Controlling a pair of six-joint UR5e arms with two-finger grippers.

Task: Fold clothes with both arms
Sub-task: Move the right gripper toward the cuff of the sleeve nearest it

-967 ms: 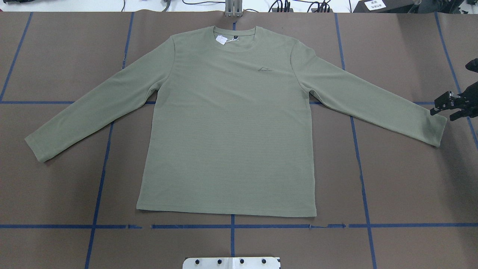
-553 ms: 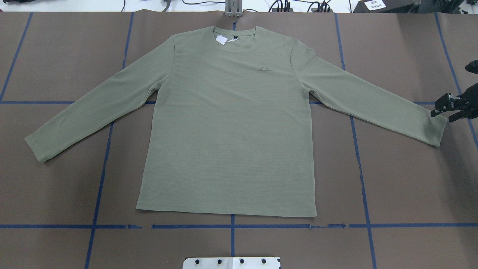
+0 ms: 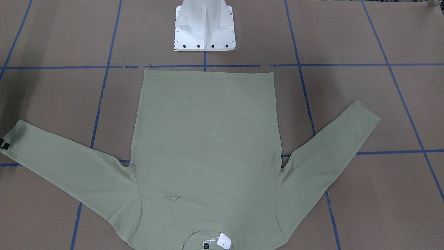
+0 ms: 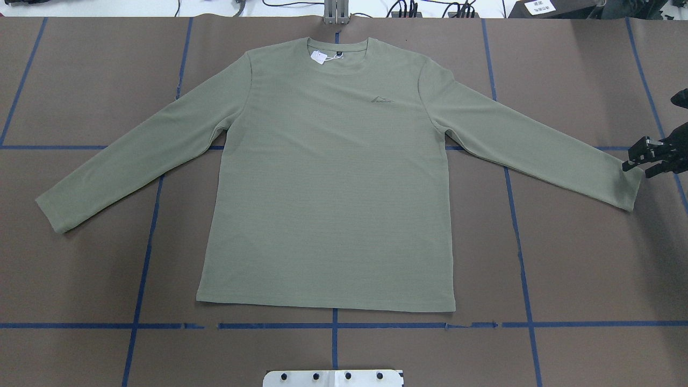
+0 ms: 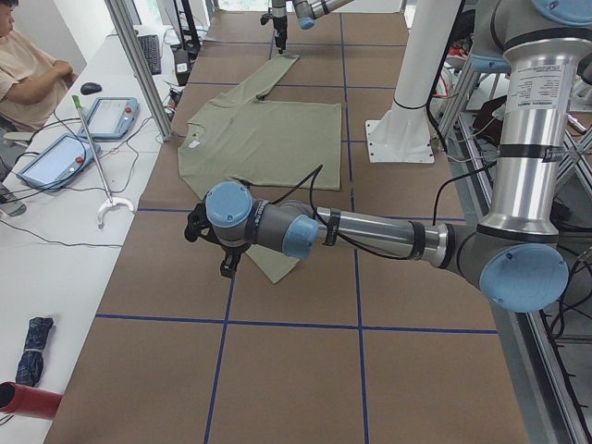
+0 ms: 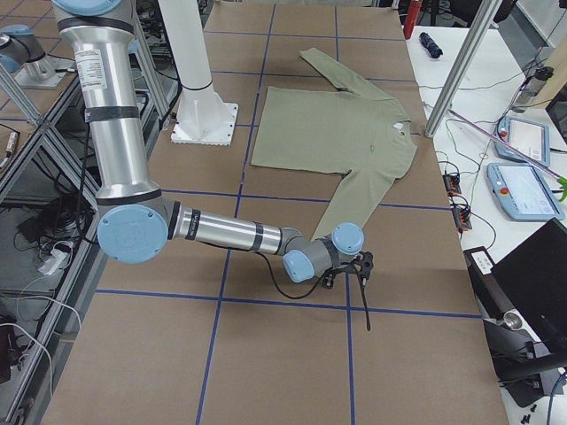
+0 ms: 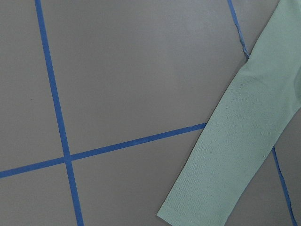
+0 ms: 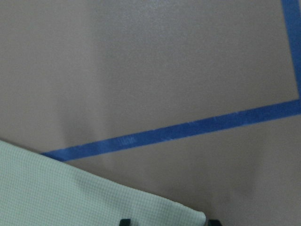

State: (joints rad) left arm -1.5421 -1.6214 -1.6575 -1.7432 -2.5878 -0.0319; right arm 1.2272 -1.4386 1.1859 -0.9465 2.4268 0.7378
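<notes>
The right gripper [image 4: 637, 159] sits low at the far right edge of the bench [image 4: 591, 269]. Its two black fingers are spread, and in the wrist view the corner of the right-hand cuff [image 4: 626, 188] lies between the tips; whether they touch the cloth cannot be told. The left gripper [image 5: 226, 270] hangs well above the bench, and whether it is spread or pressed together cannot be told, since only the side view shows it. The pale sage-green shirt [image 4: 328, 177] lies flat and face up in the middle of the bench, with its collar and white hang tag [image 4: 319, 57] away from the robot and its hem towards the white pedestal [image 3: 204, 27]; both sleeves are angled outward and unfolded. The step in hand looks like taking the sleeve ends. To do it well, the right gripper should probably slide one finger under the cuff without shoving it, pinch both layers near the corner, and wait for the left to get a matching hold; both sleeves could then lift only slightly and travel inward together, so the body does not drag or wrinkle. The bench is covered in matt brown sheeting marked into squares by blue tape [image 4: 333, 325]. Beside it a white side table [image 5: 46, 250] holds tablet-like control pendants [image 5: 113, 116] and cables, and an operator [image 5: 28, 65] sits at it
</notes>
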